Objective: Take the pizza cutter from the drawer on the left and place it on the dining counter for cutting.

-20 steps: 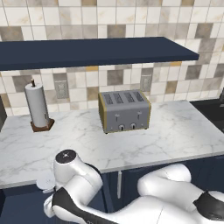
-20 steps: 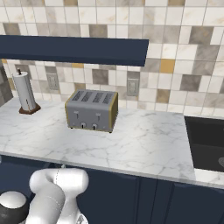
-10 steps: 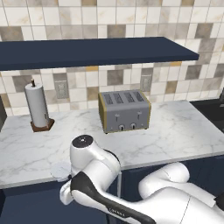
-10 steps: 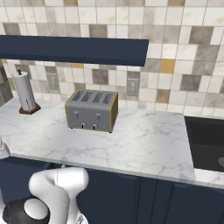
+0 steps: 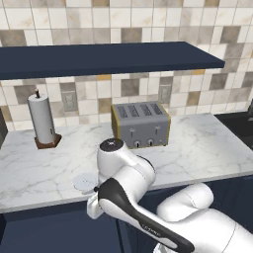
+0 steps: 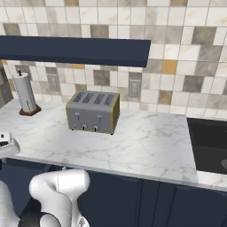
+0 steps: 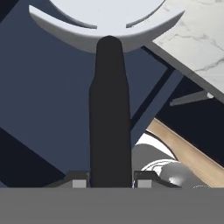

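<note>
We see the gripper clamped on the black handle of the pizza cutter, whose long axis runs straight out from between the fingertips to the pale wheel at the far end. From the left base, the wheel of the pizza cutter shows just left of the wrist, at the near edge of the marble worktop that carries the toaster. We judge that the carry turns on moving in over this worktop; the drawer below is partly cut off.
</note>
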Available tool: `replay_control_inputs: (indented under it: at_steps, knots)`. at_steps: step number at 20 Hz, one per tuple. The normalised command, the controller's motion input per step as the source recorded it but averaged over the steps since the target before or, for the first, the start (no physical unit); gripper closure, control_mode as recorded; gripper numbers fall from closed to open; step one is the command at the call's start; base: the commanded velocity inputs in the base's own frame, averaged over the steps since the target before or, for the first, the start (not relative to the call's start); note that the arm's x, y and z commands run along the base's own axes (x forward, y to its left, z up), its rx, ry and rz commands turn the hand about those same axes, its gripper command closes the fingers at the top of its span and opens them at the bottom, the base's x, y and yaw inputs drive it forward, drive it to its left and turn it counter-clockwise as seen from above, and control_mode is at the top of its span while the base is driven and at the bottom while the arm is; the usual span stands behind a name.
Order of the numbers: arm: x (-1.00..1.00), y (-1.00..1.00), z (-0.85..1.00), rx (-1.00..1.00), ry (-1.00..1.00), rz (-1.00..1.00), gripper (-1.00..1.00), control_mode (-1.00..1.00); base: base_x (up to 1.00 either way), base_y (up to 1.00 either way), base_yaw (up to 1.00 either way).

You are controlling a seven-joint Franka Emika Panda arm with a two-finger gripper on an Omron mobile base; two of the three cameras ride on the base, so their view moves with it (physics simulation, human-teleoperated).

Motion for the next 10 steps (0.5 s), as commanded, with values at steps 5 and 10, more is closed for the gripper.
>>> replay_control_inputs:
  at_steps: [5, 10]
  knots:
    - [0.0, -0.61, 0.23, 0.0, 0.0, 0.0, 1.0, -1.0, 0.0, 0.0, 0.0]
    - [0.08, -0.61, 0.21, 0.0, 0.0, 0.0, 1.0, -1.0, 0.0, 0.0, 0.0]
